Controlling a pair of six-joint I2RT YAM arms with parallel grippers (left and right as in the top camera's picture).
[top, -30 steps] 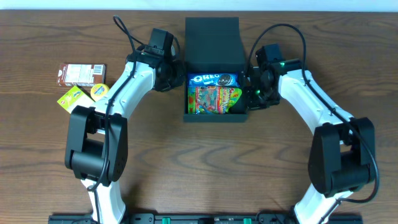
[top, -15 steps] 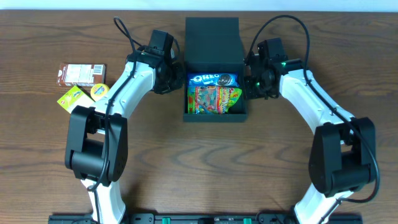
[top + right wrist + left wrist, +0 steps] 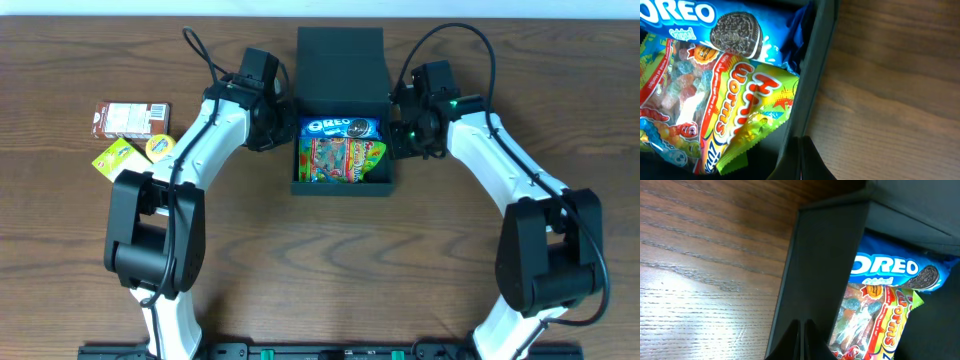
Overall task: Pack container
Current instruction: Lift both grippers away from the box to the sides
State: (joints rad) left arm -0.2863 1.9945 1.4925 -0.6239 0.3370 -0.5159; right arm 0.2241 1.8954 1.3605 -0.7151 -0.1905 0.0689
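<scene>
Reaching in from either side, the left arm (image 3: 205, 140) and right arm (image 3: 495, 155) bow outward at the elbows and turn their wrists in toward the container (image 3: 340, 187). It sits near the middle of the counter, its flap lid (image 3: 340, 60) lying open behind it. The left gripper (image 3: 284, 128), fingers pressed together on nothing, is at the box's left wall. The right gripper (image 3: 399, 138), likewise closed, is at the right wall. An Oreo packet (image 3: 340, 127) and a gummy-worms bag (image 3: 345, 160) lie inside.

Table (image 3: 320, 260): dark brown wood, grain running sideways.
Beyond far edge: narrow pale strip (image 3: 150, 8), unclear what.
Light: soft whitish sheen (image 3: 680, 295) on the wood.
</scene>
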